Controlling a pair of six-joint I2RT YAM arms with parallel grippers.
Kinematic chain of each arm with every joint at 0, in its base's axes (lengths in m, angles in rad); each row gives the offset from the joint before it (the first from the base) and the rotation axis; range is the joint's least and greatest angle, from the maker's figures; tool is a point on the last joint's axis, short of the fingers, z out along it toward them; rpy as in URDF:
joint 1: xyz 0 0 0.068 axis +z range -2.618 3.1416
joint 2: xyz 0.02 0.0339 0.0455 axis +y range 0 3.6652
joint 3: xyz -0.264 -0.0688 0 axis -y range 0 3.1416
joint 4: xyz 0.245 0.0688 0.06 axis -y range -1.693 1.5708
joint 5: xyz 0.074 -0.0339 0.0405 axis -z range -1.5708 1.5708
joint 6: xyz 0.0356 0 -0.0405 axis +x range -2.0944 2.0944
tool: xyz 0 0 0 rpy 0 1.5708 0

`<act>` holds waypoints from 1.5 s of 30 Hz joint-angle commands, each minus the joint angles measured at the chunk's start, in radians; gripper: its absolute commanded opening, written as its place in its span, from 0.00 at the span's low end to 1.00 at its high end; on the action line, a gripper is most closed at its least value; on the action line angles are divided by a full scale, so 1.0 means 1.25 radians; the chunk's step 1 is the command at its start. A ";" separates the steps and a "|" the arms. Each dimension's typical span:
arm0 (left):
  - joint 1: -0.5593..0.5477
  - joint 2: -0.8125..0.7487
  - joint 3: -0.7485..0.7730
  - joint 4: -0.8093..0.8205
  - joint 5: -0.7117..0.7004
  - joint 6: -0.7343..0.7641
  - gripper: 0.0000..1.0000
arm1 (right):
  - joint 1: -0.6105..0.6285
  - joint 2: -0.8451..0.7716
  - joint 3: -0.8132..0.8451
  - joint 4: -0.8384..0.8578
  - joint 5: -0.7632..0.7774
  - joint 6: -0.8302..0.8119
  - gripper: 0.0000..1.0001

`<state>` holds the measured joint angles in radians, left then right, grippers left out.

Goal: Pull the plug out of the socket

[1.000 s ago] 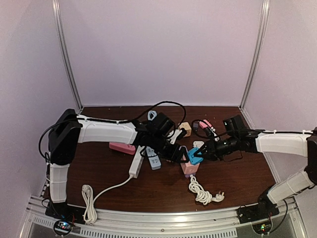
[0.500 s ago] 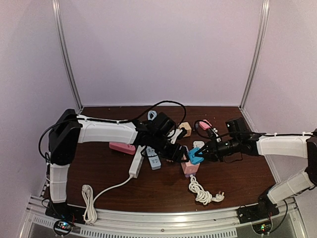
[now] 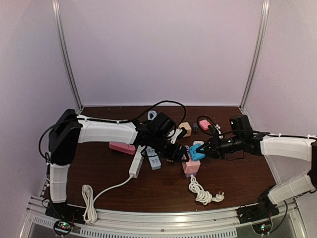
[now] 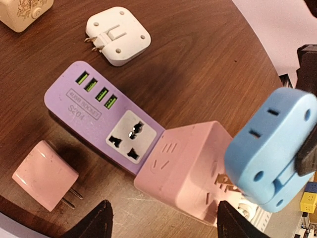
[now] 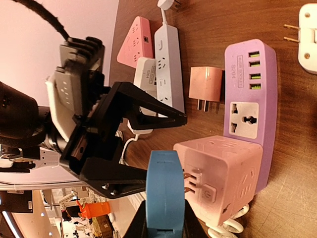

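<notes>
A blue plug (image 5: 166, 193) is clamped between the fingers of my right gripper (image 5: 165, 218), which is shut on it. Its metal prongs (image 5: 189, 181) show in a narrow gap between it and the side of a pink cube socket (image 5: 223, 173). I cannot tell whether their tips are still in the slots. In the top view the plug (image 3: 197, 151) hangs just above and beyond the cube (image 3: 190, 167). My left gripper (image 4: 166, 215) is open, one fingertip on each side of the cube (image 4: 188, 168), with no contact showing.
The cube leans on a purple power strip (image 4: 84, 99). Around it are a white adapter (image 4: 119, 34), a small pink charger (image 4: 44, 176), a white power strip (image 3: 136, 161), a pink strip (image 3: 121, 148), a beige cube (image 3: 185, 129) and a coiled white cord (image 3: 200, 191).
My right gripper has drawn the blue plug slightly up and to the right, away from the pink cube. The left arm has hardly moved.
</notes>
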<state>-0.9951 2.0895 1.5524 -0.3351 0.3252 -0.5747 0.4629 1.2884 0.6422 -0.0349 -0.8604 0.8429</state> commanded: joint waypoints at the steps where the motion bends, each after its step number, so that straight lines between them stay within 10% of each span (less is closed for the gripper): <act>1: 0.002 0.051 -0.018 -0.094 -0.061 0.014 0.72 | -0.008 -0.037 0.048 -0.005 0.005 -0.015 0.00; 18: 0.002 0.032 0.177 -0.099 -0.020 0.022 0.78 | -0.070 0.075 0.352 -0.524 0.493 -0.242 0.00; 29: 0.052 -0.117 0.070 -0.083 -0.049 0.006 0.80 | -0.069 0.241 0.463 -0.620 0.957 -0.289 0.00; 45: 0.095 -0.231 -0.084 -0.031 -0.058 -0.009 0.80 | -0.070 0.557 0.637 -0.674 1.139 -0.340 0.07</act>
<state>-0.8722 1.8194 1.4708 -0.4339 0.2539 -0.5720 0.3805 1.9350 1.3869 -0.8505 0.4866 0.4446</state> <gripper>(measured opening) 0.797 0.168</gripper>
